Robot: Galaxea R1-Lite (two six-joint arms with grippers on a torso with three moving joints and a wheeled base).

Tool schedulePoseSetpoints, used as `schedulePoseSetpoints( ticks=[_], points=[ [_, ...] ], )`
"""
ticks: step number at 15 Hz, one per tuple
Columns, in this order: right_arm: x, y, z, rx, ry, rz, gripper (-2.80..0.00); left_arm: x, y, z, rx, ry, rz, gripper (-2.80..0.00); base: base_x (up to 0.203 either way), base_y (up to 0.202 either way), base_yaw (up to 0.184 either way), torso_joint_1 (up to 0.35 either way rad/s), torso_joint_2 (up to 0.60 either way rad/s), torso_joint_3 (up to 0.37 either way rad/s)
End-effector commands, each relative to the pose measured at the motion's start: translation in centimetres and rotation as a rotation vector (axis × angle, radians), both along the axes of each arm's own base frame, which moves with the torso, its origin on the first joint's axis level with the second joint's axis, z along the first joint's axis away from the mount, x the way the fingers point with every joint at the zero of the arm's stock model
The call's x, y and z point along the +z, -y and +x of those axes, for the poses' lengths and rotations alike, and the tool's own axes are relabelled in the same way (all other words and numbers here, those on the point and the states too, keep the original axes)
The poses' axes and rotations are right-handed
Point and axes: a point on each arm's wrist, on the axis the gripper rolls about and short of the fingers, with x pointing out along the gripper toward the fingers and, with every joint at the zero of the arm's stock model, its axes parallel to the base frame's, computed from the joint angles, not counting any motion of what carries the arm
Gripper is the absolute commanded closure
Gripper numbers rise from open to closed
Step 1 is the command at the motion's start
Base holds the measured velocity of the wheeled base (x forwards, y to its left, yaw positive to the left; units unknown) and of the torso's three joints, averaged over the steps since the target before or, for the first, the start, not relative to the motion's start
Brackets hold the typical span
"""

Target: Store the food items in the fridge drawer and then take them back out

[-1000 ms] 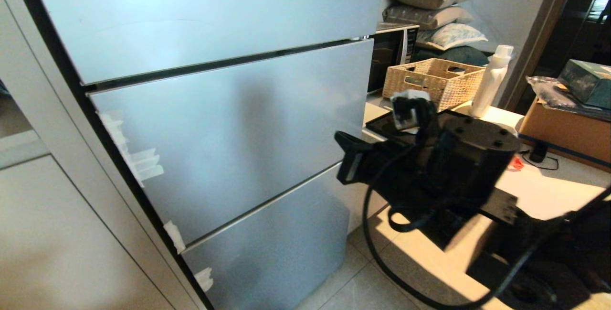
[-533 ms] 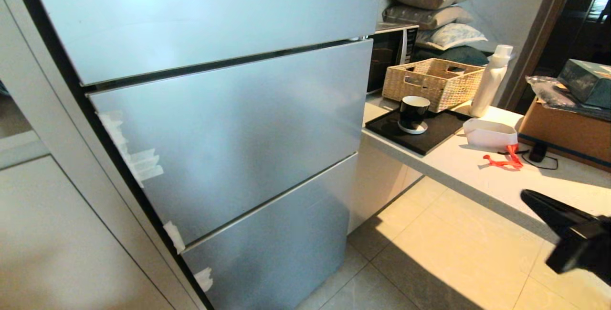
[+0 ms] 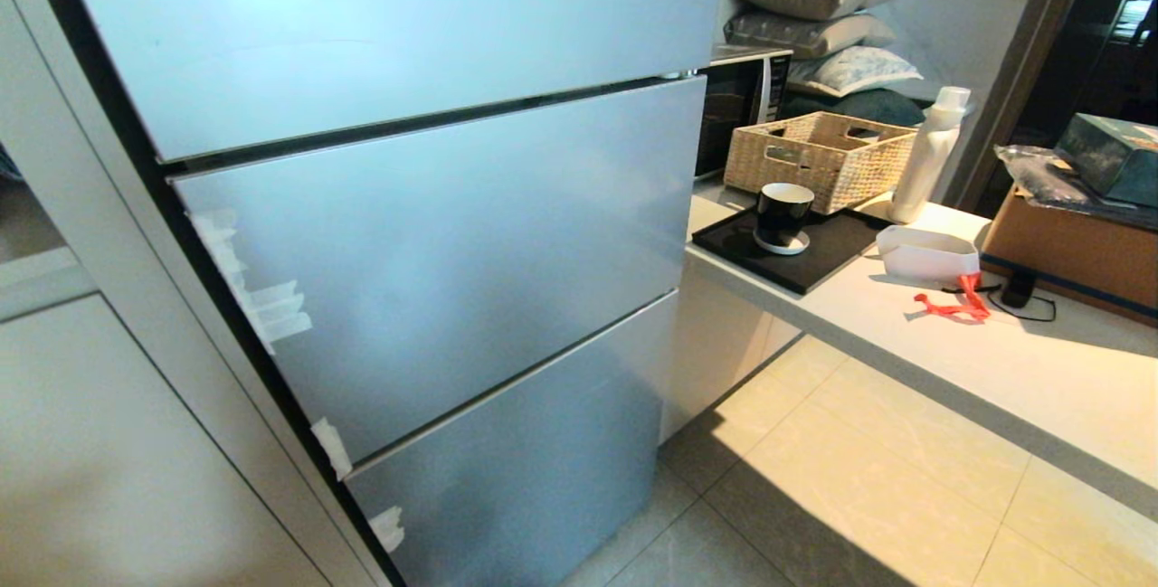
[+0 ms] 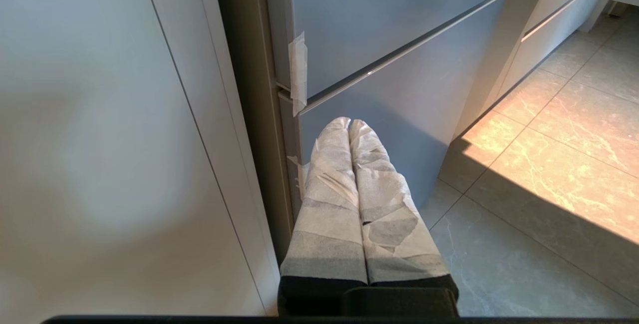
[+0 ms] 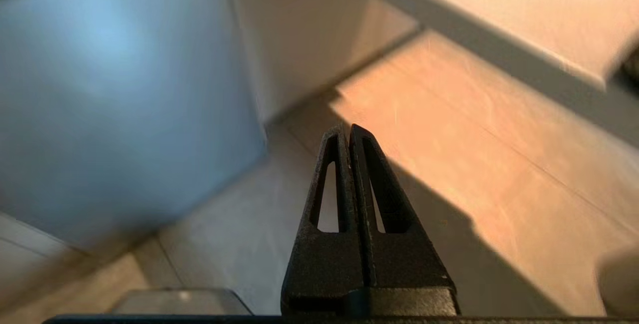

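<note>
Both arms are hanging low: the tape-wrapped left gripper (image 4: pixel 349 123) and black right gripper (image 5: pixel 348 129) are pressed together, holding nothing. Farther off, the grey three-panel fridge (image 3: pixel 434 234) is standing closed; no drawer or food showing, so the task is looking either finished or unstarted.

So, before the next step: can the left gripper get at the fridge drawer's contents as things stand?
Probably not. The left gripper hangs low beside the fridge's bottom drawer front, which is fully closed, as are the fronts above. It is shut and empty.
</note>
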Motion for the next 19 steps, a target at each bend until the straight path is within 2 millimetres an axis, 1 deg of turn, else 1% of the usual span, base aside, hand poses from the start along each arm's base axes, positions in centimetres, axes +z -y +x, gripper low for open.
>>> schedulePoseSetpoints(
  ticks=[1,2,4,6,7,14,19],
  points=[
    [-0.8,0.0,-0.8,-0.025,0.011,-0.048,0.00,0.0,0.0,0.0,0.000,0.000,0.000,0.00,0.000,0.000,0.000,0.000,0.00,0.000],
    [-1.2,-0.1,-1.2,-0.014,0.020,-0.066,0.00,0.0,0.0,0.0,0.000,-0.001,0.000,0.00,0.000,0.000,0.000,0.000,0.00,0.000],
    [-1.8,-0.1,-2.5,-0.006,0.126,-0.078,0.00,0.0,0.0,0.0,0.000,0.000,0.000,0.00,0.000,0.000,0.000,0.000,0.00,0.000],
    [-2.1,-0.2,-3.0,-0.003,0.180,-0.075,0.00,0.0,0.0,0.0,0.000,-0.001,0.000,0.00,0.000,0.000,0.000,0.000,0.00,0.000],
    [-2.1,-0.2,-3.0,-0.004,0.172,-0.046,0.00,0.0,0.0,0.0,0.002,-0.002,0.000,0.00,0.000,0.000,0.000,0.000,0.00,0.000],
    [-2.1,-0.1,-2.9,-0.016,0.172,0.007,0.00,0.0,0.0,0.0,0.000,0.000,0.000,0.00,0.000,0.000,0.000,0.000,0.00,0.000],
    [-2.1,-0.1,-2.9,-0.016,0.172,0.011,0.00,0.0,0.0,0.0,0.000,-0.001,0.000,0.00,0.000,0.000,0.000,0.000,0.00,0.000]
  ],
)
